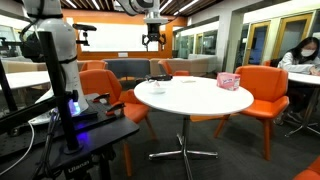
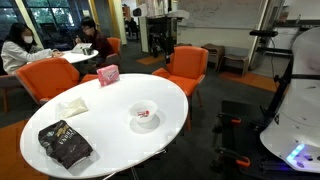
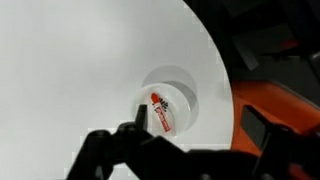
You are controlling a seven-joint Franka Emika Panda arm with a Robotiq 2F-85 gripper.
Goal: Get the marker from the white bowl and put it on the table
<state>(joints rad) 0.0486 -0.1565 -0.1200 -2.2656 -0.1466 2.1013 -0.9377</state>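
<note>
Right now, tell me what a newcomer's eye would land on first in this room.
The orange chairs around the round white table stand out first. On it, a white bowl holds a red marker, while a pink box and a dark bag sit near opposite edges. The claw hangs open above the bowl.

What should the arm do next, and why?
Probably lower the tool toward the white bowl: it hangs open, well above the table, and the marker lies in the bowl, almost beneath it in the wrist view.
</note>
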